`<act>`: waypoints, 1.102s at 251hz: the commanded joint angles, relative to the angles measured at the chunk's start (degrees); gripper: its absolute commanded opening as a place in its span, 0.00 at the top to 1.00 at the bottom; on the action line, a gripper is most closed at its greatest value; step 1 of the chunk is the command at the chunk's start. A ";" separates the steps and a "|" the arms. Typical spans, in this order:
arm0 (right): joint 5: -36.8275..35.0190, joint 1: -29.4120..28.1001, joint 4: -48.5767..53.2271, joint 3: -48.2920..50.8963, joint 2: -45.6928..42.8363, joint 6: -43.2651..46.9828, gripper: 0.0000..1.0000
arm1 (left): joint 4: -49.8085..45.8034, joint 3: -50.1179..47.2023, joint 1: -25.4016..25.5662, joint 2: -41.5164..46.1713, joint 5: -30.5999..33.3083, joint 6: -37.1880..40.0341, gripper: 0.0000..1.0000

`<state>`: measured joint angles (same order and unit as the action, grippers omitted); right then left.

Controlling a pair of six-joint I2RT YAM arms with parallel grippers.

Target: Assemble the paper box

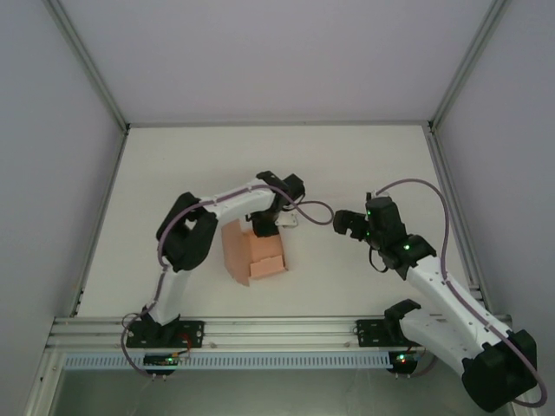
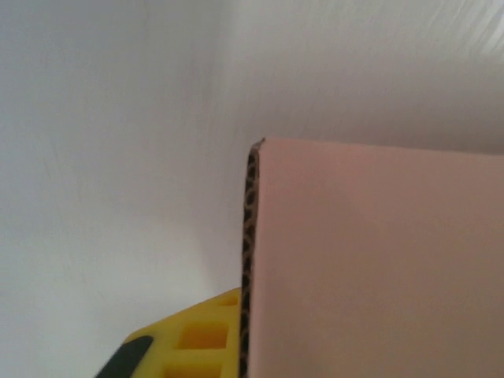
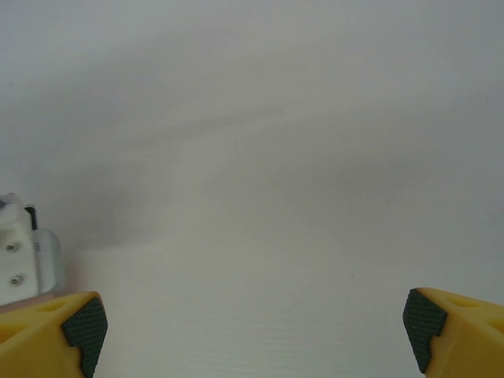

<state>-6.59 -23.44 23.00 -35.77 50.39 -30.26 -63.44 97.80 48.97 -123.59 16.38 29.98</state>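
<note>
Left hand (image 1: 264, 224) meets the far wall of the half-folded paper box (image 1: 256, 254), which stands just below it. Its grip cannot be told. Right hand (image 3: 252, 335), spread wide and well apart, should probably brace the opposite wall.

Standing here, I can't read a single word, number, brand or sign on anything in front of me. The salmon-pink corrugated card box (image 1: 254, 256) shows only plain, unprinted faces.
</note>
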 commanded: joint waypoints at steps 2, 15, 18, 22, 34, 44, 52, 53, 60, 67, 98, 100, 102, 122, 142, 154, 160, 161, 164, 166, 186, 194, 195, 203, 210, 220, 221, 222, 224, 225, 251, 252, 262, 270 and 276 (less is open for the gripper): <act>1.37 0.94 2.00 1.20 -0.49 -1.02 0.01 | -4.43 4.10 0.38 -2.16 2.48 2.20 0.69; 1.71 1.11 1.95 1.51 -0.85 -1.00 0.01 | -4.43 5.38 0.40 -2.05 1.54 2.51 0.65; 1.72 1.19 1.85 1.61 -0.88 -1.03 0.01 | -4.49 5.65 0.42 -2.01 1.29 2.68 0.65; 1.90 1.26 1.87 1.70 -0.98 -1.03 0.01 | -4.50 5.96 0.43 -1.88 0.89 2.84 0.65; 1.93 1.44 1.87 1.92 -1.28 -0.87 0.01 | -4.33 6.48 0.46 -1.33 -0.06 3.16 0.64; 1.85 1.64 1.86 2.10 -1.55 -0.93 0.01 | -4.14 6.58 0.45 -0.83 -0.40 3.40 0.63; 1.76 1.71 1.87 2.26 -1.74 -0.93 0.01 | -3.87 6.53 0.59 -0.54 -0.47 3.50 0.62; 1.80 1.77 1.87 2.27 -1.72 -0.89 0.01 | -3.88 6.57 0.55 -0.52 -0.52 3.51 0.62; 1.92 1.86 1.70 2.41 -1.79 -0.94 0.01 | -3.68 6.46 0.58 -0.28 -0.47 3.51 0.62; 2.15 1.97 1.56 2.42 -1.88 -0.94 0.01 | -3.54 6.30 0.55 -0.10 -0.60 3.46 0.61; 3.43 2.07 -0.08 2.56 -1.77 0.87 0.01 | -1.69 4.45 0.55 2.00 -2.18 3.87 0.60; 3.43 2.04 -0.31 2.57 -1.76 1.14 0.01 | -1.51 4.29 0.54 2.20 -2.33 3.93 0.60; 3.51 2.05 -0.48 2.62 -1.71 1.38 0.01 | -1.34 4.15 0.59 2.39 -2.56 3.94 0.60; 4.71 2.08 -1.99 2.54 -1.48 3.72 0.01 | 1.31 2.12 0.56 5.25 -4.77 4.22 0.57; 7.32 1.97 -4.72 2.45 -0.92 9.16 0.01 | 5.33 0.13 0.54 9.13 -6.50 3.80 0.32; 9.39 1.78 -5.49 2.05 -0.36 11.58 0.01 | 8.42 -1.40 0.49 12.29 -7.97 3.39 0.00; 9.99 1.74 -5.96 1.79 0.00 12.56 0.01 | 10.12 -2.35 0.44 14.05 -8.48 3.13 0.00; 10.14 1.74 -6.05 1.77 0.08 12.75 0.01 | 10.41 -2.53 0.48 14.37 -8.61 3.10 0.00; 10.46 1.73 -6.31 1.63 0.28 13.34 0.01 | 11.36 -3.05 0.40 15.28 -8.88 2.89 0.00; 10.70 1.69 -6.48 1.55 0.38 13.75 0.01 | 12.03 -3.40 0.40 15.92 -8.95 2.69 0.00; 13.70 1.06 -7.90 0.40 2.37 18.08 0.01 | 19.72 -7.40 0.33 22.78 -9.19 0.15 0.00; 15.15 0.74 -8.59 -0.32 3.74 20.42 0.01 | 22.80 -9.04 0.16 25.53 -8.77 -1.61 0.00; 15.44 0.67 -8.63 -0.38 3.92 20.73 0.01 | 23.13 -9.25 0.12 25.87 -8.71 -1.87 0.00; 16.92 0.08 -9.23 -1.13 5.49 22.97 0.01 | 26.36 -10.91 -0.07 28.83 -8.13 -4.11 0.00; 18.35 -0.44 -9.61 -2.08 7.30 25.25 0.01 | 29.49 -12.59 -0.40 31.39 -6.91 -6.95 0.00; 20.81 -1.50 -9.95 -3.69 10.21 29.81 0.01 | 34.04 -15.07 -1.38 35.21 -5.07 -12.28 0.01; 21.00 -1.64 -9.97 -3.87 10.58 30.21 0.01 | 34.41 -15.34 -1.49 35.59 -4.93 -12.86 0.01; 21.13 -1.76 -9.94 -4.09 10.90 30.68 0.01 | 34.78 -15.57 -1.63 35.95 -4.72 -13.42 0.01; 21.41 -2.08 -9.85 -4.47 11.51 31.57 0.01 | 35.49 -16.14 -1.94 36.71 -4.46 -14.52 0.00; 21.51 -2.24 -9.84 -4.74 11.85 32.02 0.01 | 35.80 -16.36 -2.07 37.08 -4.36 -15.13 0.00; 23.41 -6.92 -6.38 -12.36 21.95 46.68 0.02 | 41.68 -25.67 -9.13 47.52 -6.10 -30.55 0.00; 23.48 -7.08 -6.17 -12.73 22.34 47.30 0.02 | 41.79 -26.10 -9.54 47.89 -6.27 -31.14 0.01; 23.92 -8.81 -3.35 -16.50 26.71 53.68 0.04 | 43.37 -30.83 -13.15 52.07 -7.05 -37.10 0.01; 24.67 -9.98 -0.53 -19.70 30.20 58.86 0.05 | 44.04 -34.82 -16.02 55.35 -7.02 -41.76 0.00; 25.21 -10.80 1.63 -22.10 32.93 62.71 0.06 | 44.54 -37.70 -18.04 57.58 -6.90 -44.82 0.00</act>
<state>13.37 -30.35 17.04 -48.07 73.56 8.19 -25.23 71.61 39.57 -74.30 9.54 7.44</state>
